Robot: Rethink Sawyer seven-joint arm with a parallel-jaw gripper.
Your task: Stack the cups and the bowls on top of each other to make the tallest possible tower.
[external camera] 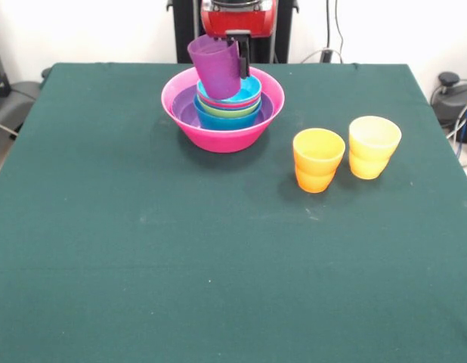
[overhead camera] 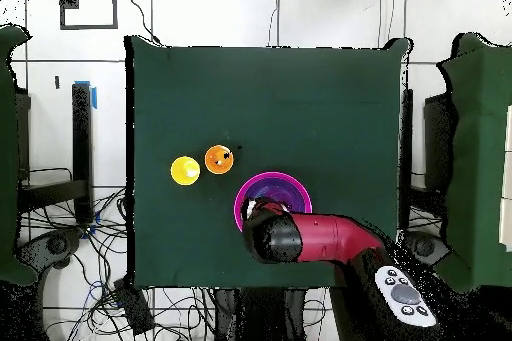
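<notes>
The tower is a pile of nested bowls. Its base is the big hot-pink bowl [external camera: 222,136] at the far middle of the table, below the middle in the overhead view [overhead camera: 296,181]. Inside it sit a purple bowl [external camera: 184,113], a blue one, a lime green one, a red-pink rim and a cyan bowl [external camera: 250,91] on top. My gripper [external camera: 239,66] is shut on the rim of the translucent purple cup [external camera: 215,66] and holds it tilted just above the pile. The orange cup [external camera: 318,159] and yellow cup [external camera: 374,146] stand upright side by side, right of the pile.
The red arm [overhead camera: 325,237] reaches over the pink bowl in the overhead view and hides the gripper and most of the pile there. The yellow cup [overhead camera: 185,170] and orange cup [overhead camera: 219,159] stand left of the bowl in that view. Cables lie off the table edges.
</notes>
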